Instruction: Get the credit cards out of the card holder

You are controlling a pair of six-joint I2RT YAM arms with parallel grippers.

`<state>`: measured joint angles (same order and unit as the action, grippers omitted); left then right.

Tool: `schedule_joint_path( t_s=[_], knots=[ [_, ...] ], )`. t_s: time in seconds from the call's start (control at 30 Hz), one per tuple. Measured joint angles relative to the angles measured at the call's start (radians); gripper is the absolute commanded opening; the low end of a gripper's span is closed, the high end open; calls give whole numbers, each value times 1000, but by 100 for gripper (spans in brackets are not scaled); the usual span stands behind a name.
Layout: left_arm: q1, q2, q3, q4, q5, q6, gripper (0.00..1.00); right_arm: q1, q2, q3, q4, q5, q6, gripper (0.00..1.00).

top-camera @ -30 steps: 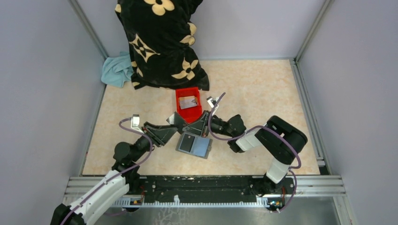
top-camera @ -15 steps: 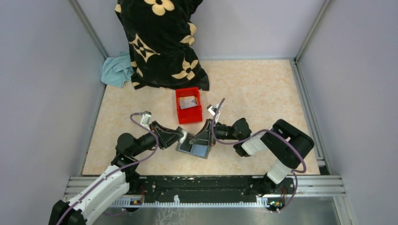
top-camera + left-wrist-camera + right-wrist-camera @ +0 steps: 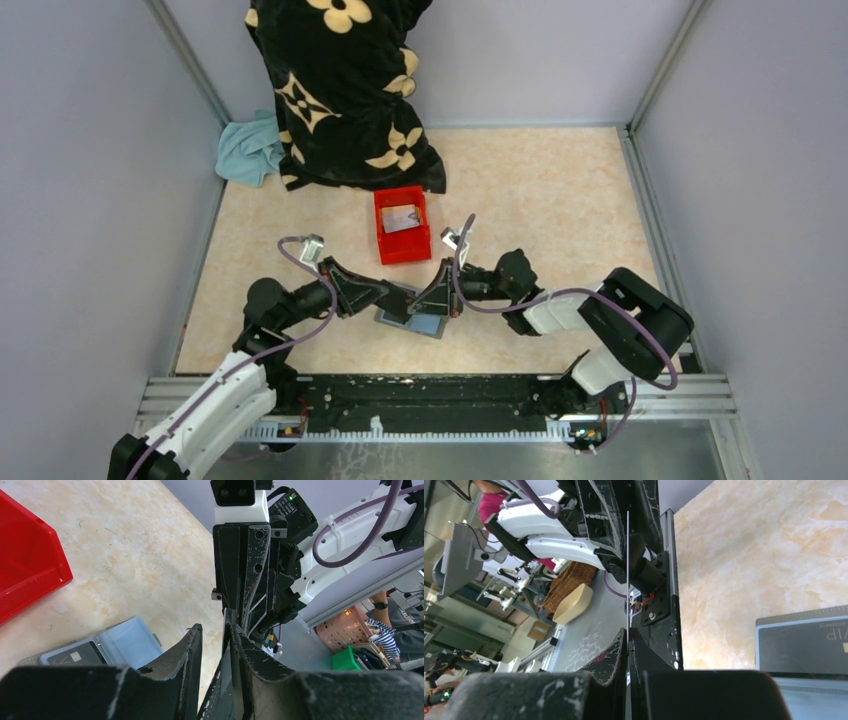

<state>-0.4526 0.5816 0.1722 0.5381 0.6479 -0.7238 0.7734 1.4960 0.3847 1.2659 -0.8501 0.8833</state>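
Observation:
The card holder [image 3: 432,324] lies open on the table, blue-grey inside, with a dark card [image 3: 398,312] in its left pocket. It also shows in the left wrist view [image 3: 127,642] and in the right wrist view [image 3: 804,621]. My two grippers meet tip to tip well above it. My right gripper [image 3: 428,298] [image 3: 628,632] is shut on a thin credit card [image 3: 627,570] seen edge-on. My left gripper [image 3: 382,286] [image 3: 215,630] is open. That card's edge [image 3: 226,635] stands between its jaws, against the right finger.
A red bin [image 3: 385,245] stands just beyond the grippers with a silver card [image 3: 402,218] in it. It also shows in the left wrist view [image 3: 25,565]. A black flowered cloth [image 3: 340,90] and a teal cloth [image 3: 248,150] lie at the back left.
The right gripper has moved a little toward the near edge, the left one barely, and they now meet over the card holder. The card came along between them. The right elbow swung right.

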Motion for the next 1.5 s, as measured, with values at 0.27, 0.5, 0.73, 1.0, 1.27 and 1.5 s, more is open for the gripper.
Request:
schedule_joint_path(
  t_s=[0.27, 0.5, 0.73, 1.0, 1.27, 1.5],
  knots=[
    [6, -22, 0, -27, 0, 2, 0, -3, -14, 1, -95, -4, -55, 0],
    [6, -19, 0, -27, 5, 4, 40, -4, -14, 2, -107, -4, -58, 0],
    [6, -24, 0, -46, 8, 2, 35, -7, -18, 3, -108, -3, -61, 0],
    [7, -47, -1, -55, 7, -6, 8, -20, -52, 18, -125, -3, -66, 0],
    [8, -38, -1, -39, 10, -18, 0, -24, -53, 23, -132, -5, -66, 11],
    [8, -19, -1, -31, -9, -19, 0, -39, -39, 19, -76, -8, -26, 58]
  ],
)
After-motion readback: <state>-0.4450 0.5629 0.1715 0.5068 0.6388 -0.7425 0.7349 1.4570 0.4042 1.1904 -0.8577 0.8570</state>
